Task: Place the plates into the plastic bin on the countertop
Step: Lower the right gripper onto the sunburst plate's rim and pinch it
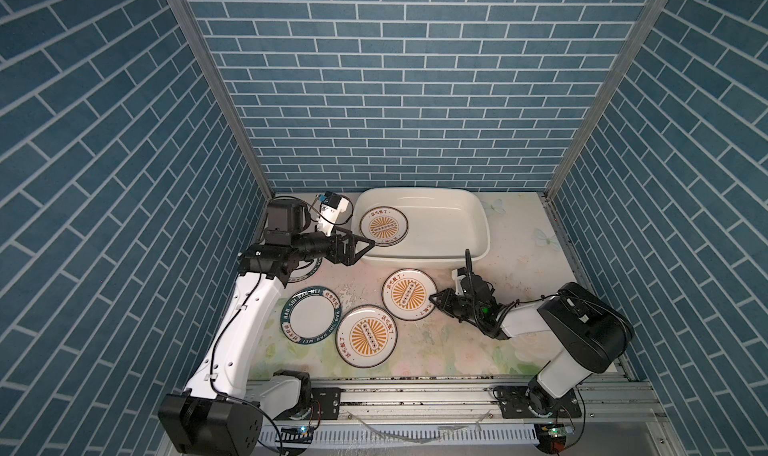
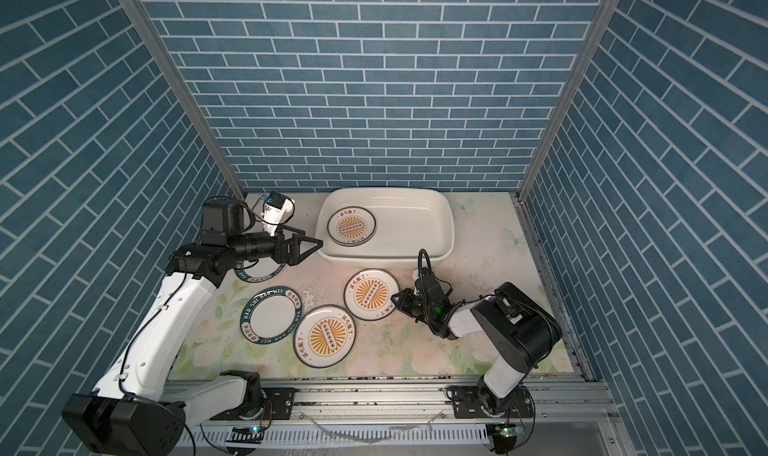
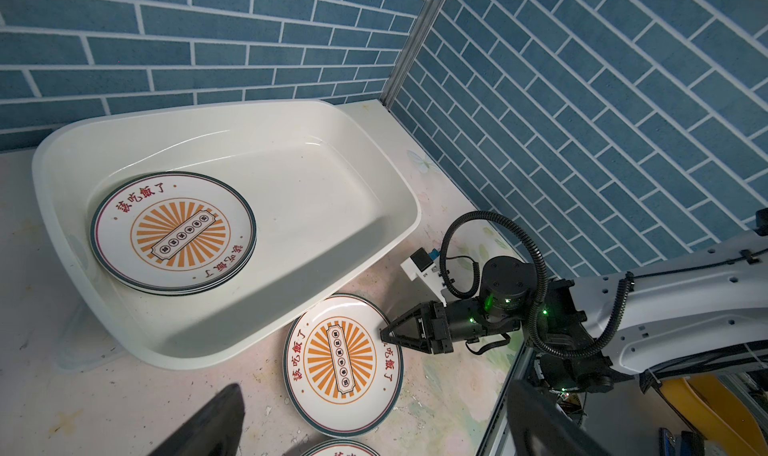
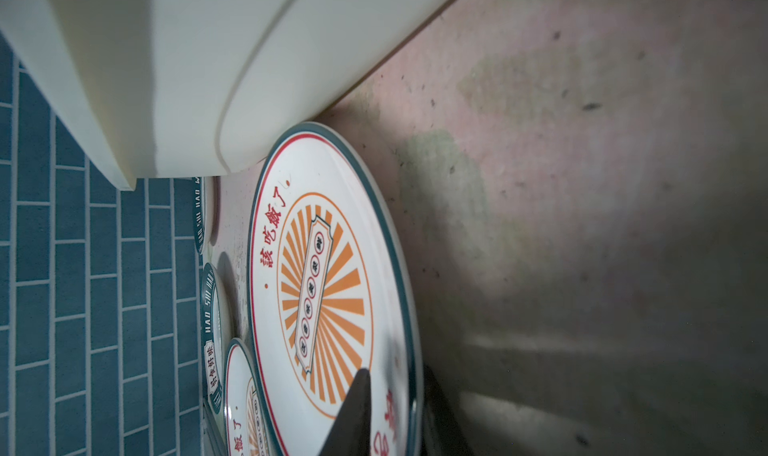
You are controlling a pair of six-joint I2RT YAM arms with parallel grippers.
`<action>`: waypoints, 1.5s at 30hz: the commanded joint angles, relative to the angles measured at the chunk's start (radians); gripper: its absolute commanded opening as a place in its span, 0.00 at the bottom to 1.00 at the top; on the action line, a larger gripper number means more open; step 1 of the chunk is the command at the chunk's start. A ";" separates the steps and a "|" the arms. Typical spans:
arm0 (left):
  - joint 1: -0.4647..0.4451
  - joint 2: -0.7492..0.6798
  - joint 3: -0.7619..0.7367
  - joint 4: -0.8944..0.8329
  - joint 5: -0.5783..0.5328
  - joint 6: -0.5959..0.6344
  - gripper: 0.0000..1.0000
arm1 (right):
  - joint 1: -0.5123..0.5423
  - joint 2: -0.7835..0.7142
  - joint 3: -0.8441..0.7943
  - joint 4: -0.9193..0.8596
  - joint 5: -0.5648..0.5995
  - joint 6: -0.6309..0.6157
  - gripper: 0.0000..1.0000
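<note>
The white plastic bin (image 1: 485, 233) (image 2: 451, 225) (image 3: 208, 109) stands at the back of the floral countertop (image 1: 519, 246) and holds a stack of plates (image 1: 383, 226) (image 3: 172, 233) with a sunburst one on top. In front of the bin lies a sunburst plate (image 1: 409, 293) (image 2: 371, 293) (image 3: 343, 364) (image 4: 324, 287). My right gripper (image 1: 433, 300) (image 3: 382, 334) (image 4: 395, 368) is closing on its right rim, one finger above and one beneath. My left gripper (image 1: 365, 248) (image 2: 313, 246) (image 3: 376, 387) hovers open and empty by the bin's front left corner.
A second sunburst plate (image 1: 366, 336) and a teal-lettered plate (image 1: 310, 316) lie side by side at the front left. Another teal-banded plate (image 1: 309, 273) is partly hidden under the left arm. Blue brick walls close three sides; a metal rail (image 1: 415, 395) runs along the front.
</note>
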 commanded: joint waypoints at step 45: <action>-0.005 -0.017 -0.009 0.023 0.017 -0.015 0.99 | -0.043 -0.226 -0.169 -0.037 0.035 0.084 0.00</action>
